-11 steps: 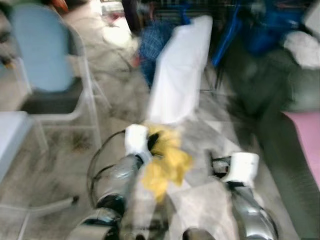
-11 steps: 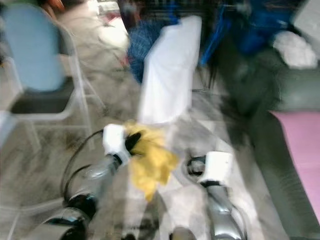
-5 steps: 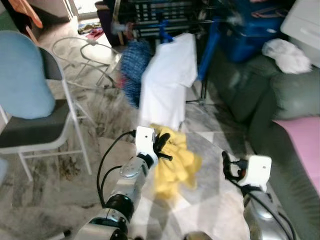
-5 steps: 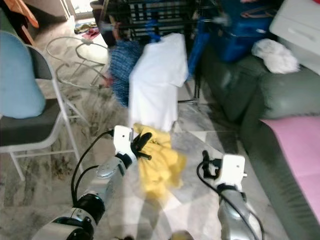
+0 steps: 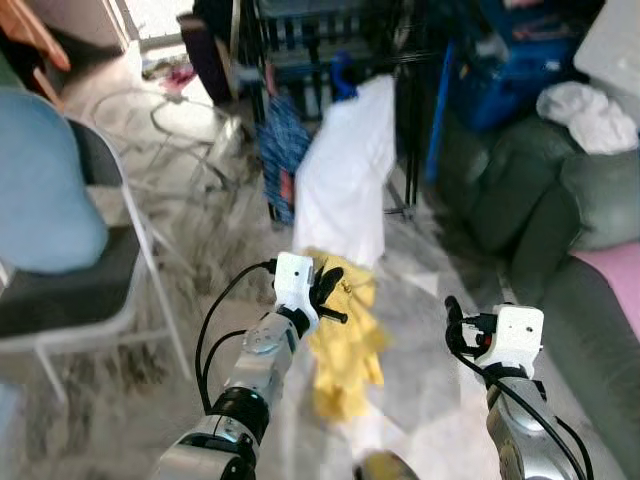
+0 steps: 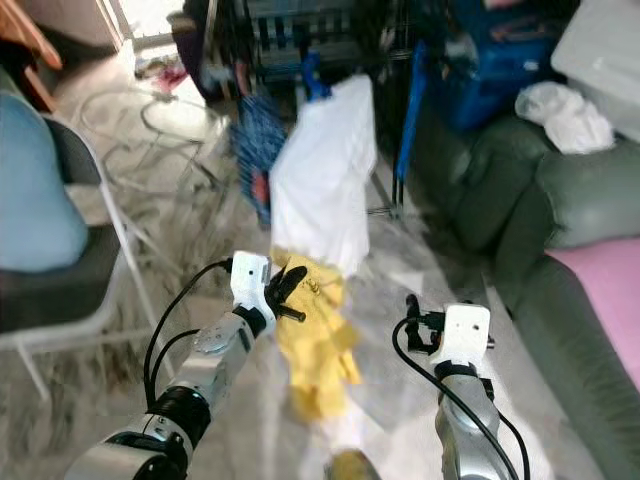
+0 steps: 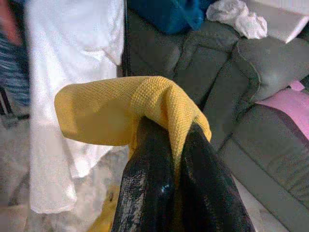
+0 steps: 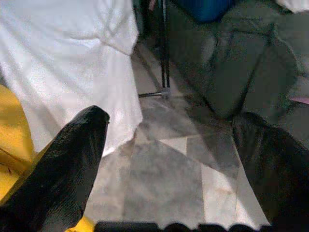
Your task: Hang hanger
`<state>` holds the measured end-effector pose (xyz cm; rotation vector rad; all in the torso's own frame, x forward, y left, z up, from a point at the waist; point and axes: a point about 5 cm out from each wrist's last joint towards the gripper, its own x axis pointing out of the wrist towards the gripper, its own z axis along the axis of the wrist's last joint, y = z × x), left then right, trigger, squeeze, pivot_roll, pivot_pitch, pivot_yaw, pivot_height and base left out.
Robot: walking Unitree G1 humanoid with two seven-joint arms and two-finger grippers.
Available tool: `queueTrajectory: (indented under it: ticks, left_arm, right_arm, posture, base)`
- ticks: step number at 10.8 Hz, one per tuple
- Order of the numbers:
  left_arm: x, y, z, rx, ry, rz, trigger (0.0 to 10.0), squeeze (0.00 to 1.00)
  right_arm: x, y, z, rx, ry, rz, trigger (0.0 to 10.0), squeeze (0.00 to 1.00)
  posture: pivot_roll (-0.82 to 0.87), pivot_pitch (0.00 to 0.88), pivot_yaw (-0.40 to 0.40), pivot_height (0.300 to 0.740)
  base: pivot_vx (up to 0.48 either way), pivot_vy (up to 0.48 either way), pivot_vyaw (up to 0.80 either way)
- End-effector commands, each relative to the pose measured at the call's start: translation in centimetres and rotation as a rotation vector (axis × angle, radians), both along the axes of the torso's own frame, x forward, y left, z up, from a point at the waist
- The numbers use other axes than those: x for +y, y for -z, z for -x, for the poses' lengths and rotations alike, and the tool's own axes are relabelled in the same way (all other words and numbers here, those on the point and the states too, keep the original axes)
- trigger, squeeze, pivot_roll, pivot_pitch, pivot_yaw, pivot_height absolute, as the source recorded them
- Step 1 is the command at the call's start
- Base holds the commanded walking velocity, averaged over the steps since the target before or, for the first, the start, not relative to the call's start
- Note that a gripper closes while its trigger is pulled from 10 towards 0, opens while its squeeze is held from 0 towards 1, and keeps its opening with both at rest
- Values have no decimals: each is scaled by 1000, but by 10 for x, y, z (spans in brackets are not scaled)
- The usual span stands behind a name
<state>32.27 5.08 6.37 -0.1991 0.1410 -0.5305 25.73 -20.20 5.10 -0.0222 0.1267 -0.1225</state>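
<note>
Before the hanging white shirt (image 5: pixel 345 180), left end effector (image 5: pixel 325 290) is clamped on a limp yellow knit garment (image 5: pixel 345 345); right end effector (image 8: pixel 174 159) is spread wide, empty.

Ahead: white shirt (image 5: pixel 345 185) hanging from black metal rack (image 5: pixel 330 40)
Left: grey folding chair (image 5: pixel 70 280)
Right: dark green sofa (image 5: pixel 560 210)

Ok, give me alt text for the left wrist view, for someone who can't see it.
The left tool is shut on a yellow garment, folded over its black fingertips. Behind hangs a white shirt, with a dark green sofa beyond.
</note>
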Motion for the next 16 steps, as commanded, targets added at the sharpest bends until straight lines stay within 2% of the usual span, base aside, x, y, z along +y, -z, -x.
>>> queueTrajectory:
  ticks: [1,5,8,9,13,16]
  left_arm:
    - [3,-3,-2,-22,-9,2,10000,0]
    - [0,-2,-1,-14,5,-12,10000,0]
    - [1,-2,0,-14,2,-6,10000,0]
    - [1,-2,0,-30,12,-19,10000,0]
    - [4,-2,-1,-20,-10,-13,10000,0]
    - [9,1,0,-11,-24,-18,10000,0]
  right_arm:
    - [9,0,0,-5,-19,-20,10000,0]
    - [5,-1,1,-11,1,-10,10000,0]
    - [5,-10,-3,-40,-32,27,10000,0]
    - [8,-23,-7,-77,-81,99,10000,0]
    - [11,-58,-20,-171,-171,221,10000,0]
    - [5,-63,-22,-172,-165,234,10000,0]
  posture:
    - [-326,129,64,740]
    - [-328,136,67,740]
    - [-325,139,66,740]
    - [-326,139,65,740]
    - [-323,141,64,740]
    - [-318,142,59,740]
  base:
    - [480,0,-800]
    - [454,-71,-744]
    - [384,-207,0]
    - [461,0,0]
    - [453,0,0]
    - [338,341,0]
